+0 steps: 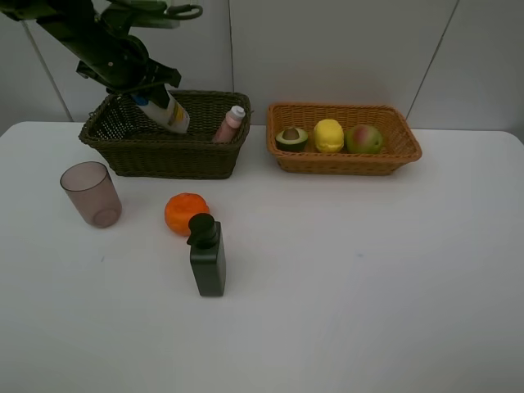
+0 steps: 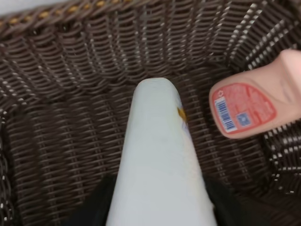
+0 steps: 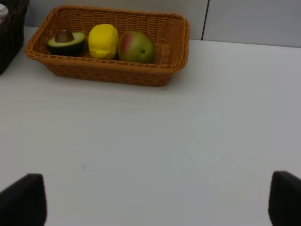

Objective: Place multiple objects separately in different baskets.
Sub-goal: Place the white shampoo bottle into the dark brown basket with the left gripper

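My left gripper [image 1: 151, 88] hangs over the dark brown-green basket [image 1: 123, 151], shut on the white bottle [image 1: 170, 113], which tilts down into it. The left wrist view shows the white bottle [image 2: 160, 150] between dark fingers [image 2: 94, 209], its base just above the basket floor [image 2: 61, 141]. A pink bottle [image 1: 231, 124] [image 2: 251, 106] leans in the same basket. The light orange-tan basket [image 1: 344, 165] [image 3: 108, 73] holds a halved avocado [image 1: 291, 137] [image 3: 66, 42], a lemon [image 1: 328, 135] [image 3: 103, 41] and a mango [image 1: 364, 139] [image 3: 136, 47]. My right gripper [image 3: 150, 207] is open above bare table.
On the white table [image 1: 368, 270], in front of the dark basket, stand a translucent mauve cup [image 1: 91, 193], an orange [image 1: 185, 213] and a black pump bottle [image 1: 207, 255]. The orange and the pump bottle nearly touch. A grey wall closes the back.
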`<action>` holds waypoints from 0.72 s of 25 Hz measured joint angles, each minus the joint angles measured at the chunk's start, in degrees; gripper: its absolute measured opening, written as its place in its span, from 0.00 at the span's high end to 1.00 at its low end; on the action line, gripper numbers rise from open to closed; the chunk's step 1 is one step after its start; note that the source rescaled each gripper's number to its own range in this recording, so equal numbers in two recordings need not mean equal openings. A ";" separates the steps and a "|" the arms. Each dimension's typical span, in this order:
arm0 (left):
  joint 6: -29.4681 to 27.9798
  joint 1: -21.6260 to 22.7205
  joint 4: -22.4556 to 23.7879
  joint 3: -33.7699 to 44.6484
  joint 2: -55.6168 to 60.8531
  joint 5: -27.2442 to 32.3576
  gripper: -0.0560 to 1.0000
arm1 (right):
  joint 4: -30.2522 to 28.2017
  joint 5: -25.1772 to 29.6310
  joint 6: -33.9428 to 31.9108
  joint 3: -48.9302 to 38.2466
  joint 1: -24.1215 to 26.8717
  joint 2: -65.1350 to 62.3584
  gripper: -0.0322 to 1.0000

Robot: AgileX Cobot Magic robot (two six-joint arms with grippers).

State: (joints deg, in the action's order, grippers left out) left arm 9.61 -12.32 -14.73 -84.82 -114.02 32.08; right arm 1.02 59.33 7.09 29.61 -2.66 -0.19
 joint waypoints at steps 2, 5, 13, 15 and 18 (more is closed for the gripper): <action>0.00 0.00 -0.20 0.00 -1.32 -0.40 0.49 | 0.00 0.00 0.00 0.00 0.00 0.00 0.00; 0.00 0.00 -1.20 0.00 -2.58 -1.41 0.49 | 0.00 0.00 0.00 0.00 0.00 0.00 0.00; 0.17 0.00 -2.87 -0.07 -5.37 -2.16 0.49 | 0.00 0.00 0.00 0.00 0.00 0.00 0.00; 0.33 0.00 -2.97 -0.17 -5.45 -2.32 0.49 | 0.00 0.00 0.00 0.00 0.00 0.00 0.00; 0.57 0.00 -2.97 -0.17 -5.45 -2.32 0.49 | 0.00 0.00 0.00 0.00 0.00 0.00 0.00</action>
State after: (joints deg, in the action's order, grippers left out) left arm 10.17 -12.32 -17.70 -85.00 -119.47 29.76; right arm 1.02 59.33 7.09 29.61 -2.66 -0.19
